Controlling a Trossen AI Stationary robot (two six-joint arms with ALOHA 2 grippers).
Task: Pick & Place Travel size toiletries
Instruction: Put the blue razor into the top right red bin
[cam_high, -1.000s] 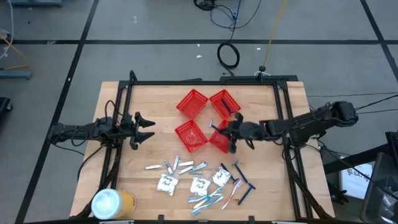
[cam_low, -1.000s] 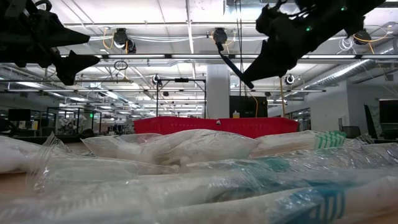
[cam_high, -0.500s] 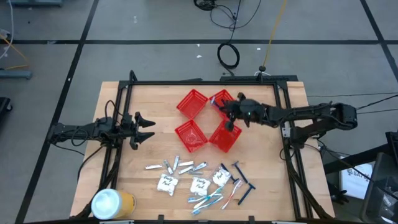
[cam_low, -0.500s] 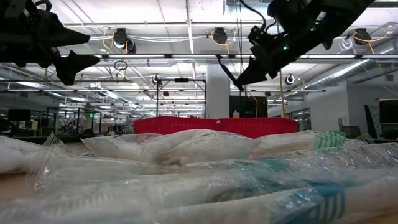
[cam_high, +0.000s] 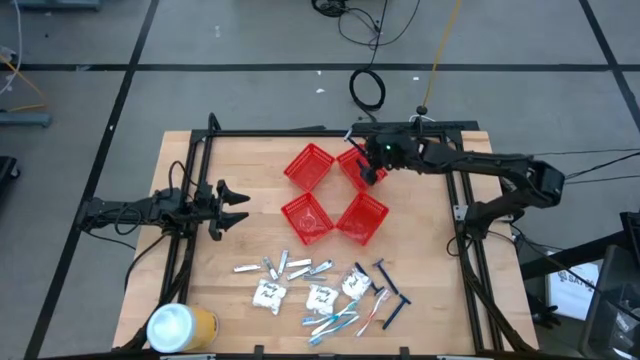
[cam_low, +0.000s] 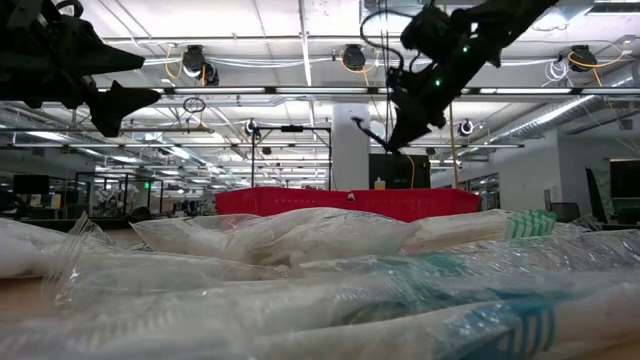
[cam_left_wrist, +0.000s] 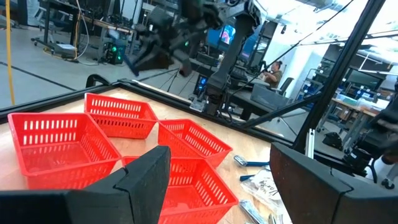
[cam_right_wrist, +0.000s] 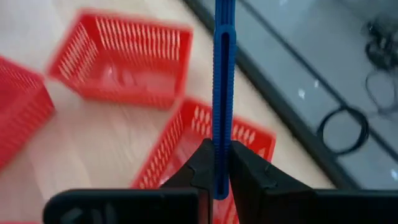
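The right gripper (cam_right_wrist: 214, 171) pinches a dark blue razor (cam_right_wrist: 222, 81) by its handle above the far red basket (cam_high: 358, 166); the left gripper (cam_high: 232, 203) hangs spread wide, empty.

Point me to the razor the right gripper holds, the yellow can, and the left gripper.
blue razor (cam_right_wrist: 223, 74), right wrist view, middle of its handle above the fingers
yellow can (cam_high: 182, 326), high view, its white lid
left gripper (cam_high: 238, 207), high view, midway between its open fingertips
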